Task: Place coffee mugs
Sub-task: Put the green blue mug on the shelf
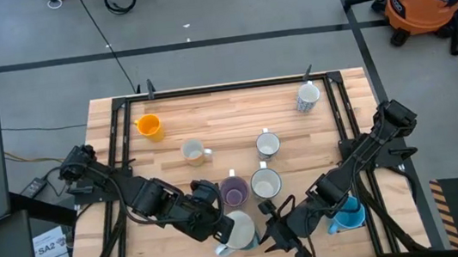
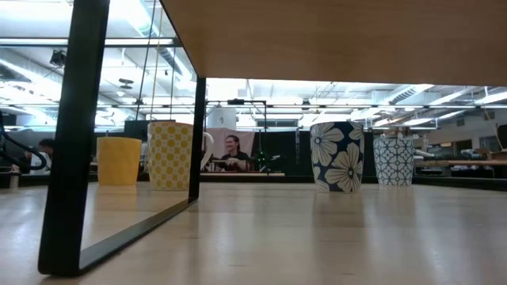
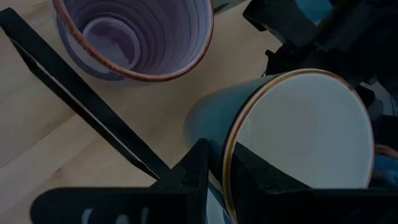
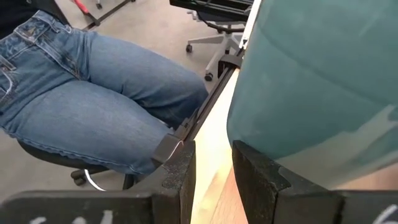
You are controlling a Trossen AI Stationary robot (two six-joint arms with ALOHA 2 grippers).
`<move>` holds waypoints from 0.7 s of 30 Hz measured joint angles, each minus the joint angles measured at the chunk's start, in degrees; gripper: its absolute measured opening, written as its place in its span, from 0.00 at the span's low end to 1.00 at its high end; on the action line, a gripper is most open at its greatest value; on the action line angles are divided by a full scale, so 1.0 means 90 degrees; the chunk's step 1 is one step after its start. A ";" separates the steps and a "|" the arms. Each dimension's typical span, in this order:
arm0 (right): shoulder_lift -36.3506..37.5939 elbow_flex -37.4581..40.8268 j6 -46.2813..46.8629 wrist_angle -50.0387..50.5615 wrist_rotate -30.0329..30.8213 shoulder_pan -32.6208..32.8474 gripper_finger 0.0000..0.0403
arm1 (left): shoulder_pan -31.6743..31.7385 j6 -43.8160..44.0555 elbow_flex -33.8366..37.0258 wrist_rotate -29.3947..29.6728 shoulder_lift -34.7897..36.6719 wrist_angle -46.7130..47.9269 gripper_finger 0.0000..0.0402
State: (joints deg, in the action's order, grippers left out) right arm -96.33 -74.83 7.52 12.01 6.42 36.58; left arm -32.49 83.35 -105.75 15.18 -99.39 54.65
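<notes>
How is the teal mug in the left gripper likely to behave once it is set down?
The teal mug, pinched at its rim by the left gripper, looks rigid and glazed, so probably slippery. It is tilted now; released that way, it may well tip or roll.

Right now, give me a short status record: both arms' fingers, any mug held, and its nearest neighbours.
left gripper: near the table's front edge, fingers shut on the teal mug at its rim
right gripper: close beside that mug, fingers open, nothing between them
purple mug: upright, apart from the teal mug
blue mug: by the right arm
</notes>
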 joint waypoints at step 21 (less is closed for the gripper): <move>0.0000 0.0000 0.0364 0.0265 0.0160 0.0007 0.28 | -0.0027 0.0005 0.0000 -0.0182 -0.0221 0.0034 0.13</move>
State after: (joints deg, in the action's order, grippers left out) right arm -96.34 -74.83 10.80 14.39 7.85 36.64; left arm -32.73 83.40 -105.75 13.54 -101.38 54.96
